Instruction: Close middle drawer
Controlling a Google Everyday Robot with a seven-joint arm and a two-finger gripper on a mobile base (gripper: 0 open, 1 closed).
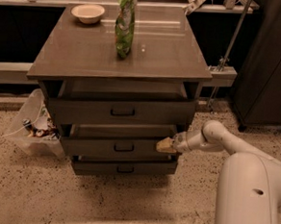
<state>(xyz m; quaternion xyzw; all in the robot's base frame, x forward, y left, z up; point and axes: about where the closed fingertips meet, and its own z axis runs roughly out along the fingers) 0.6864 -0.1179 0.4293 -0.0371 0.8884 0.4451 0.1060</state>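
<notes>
Camera view: middle drawer [104, 147] is found partly open; pincer [165, 145], seemingly together, is pressed on its front; pushing remains.

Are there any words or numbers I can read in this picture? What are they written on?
No text can be read anywhere here.
Green bag on the cabinet: its print is too blurred to read.
Bowl: plain, no writing.
Middle drawer: plain front, no label.
Gripper, at the right end of the middle drawer's front: no writing shows.
</notes>
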